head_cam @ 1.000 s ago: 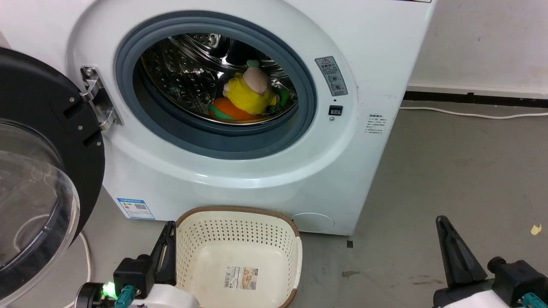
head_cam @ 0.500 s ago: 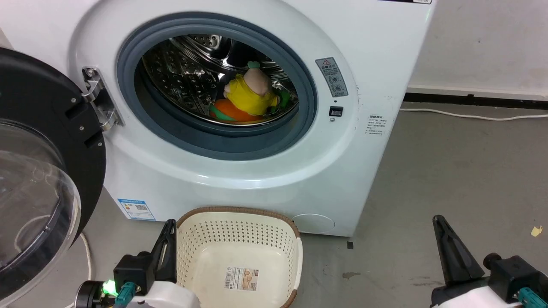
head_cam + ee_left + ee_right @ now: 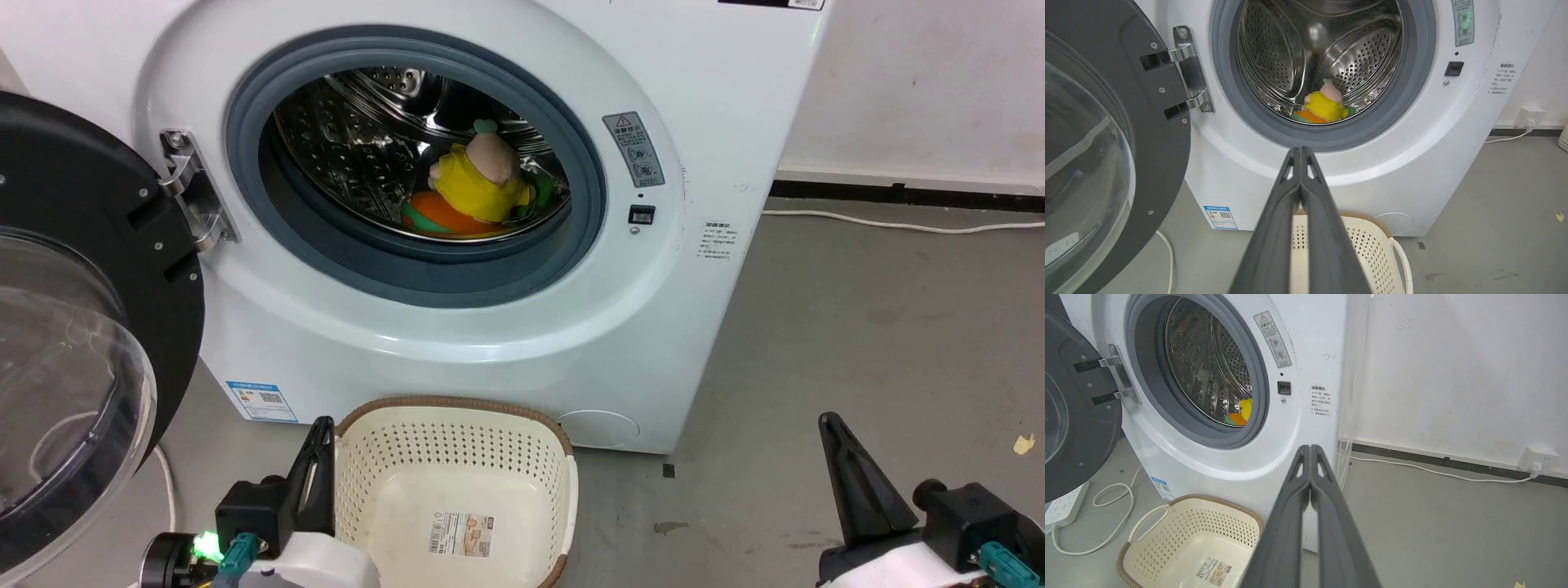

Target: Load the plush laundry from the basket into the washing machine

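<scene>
washer: white body, grey ring round the opening, blue sticker low on the front
drum: shiny steel, dotted with holes
door: black rim, clear dome
doll: pale pink head, green topknot, yellow shirt, orange skirt trimmed green
basket: cream-white, rows of small holes, brown woven-look rim
floor: grey
wall: white

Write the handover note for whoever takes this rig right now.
Left gripper: shut, empty, beside the basket, at its left rim.
Right gripper: shut, empty, over the floor at the right.
Plush laundry: inside the washing machine, in its drum.
Basket: on the floor before the machine, holding just its label.
Done: loading. Left: nothing of the task; the door stands open.
</scene>
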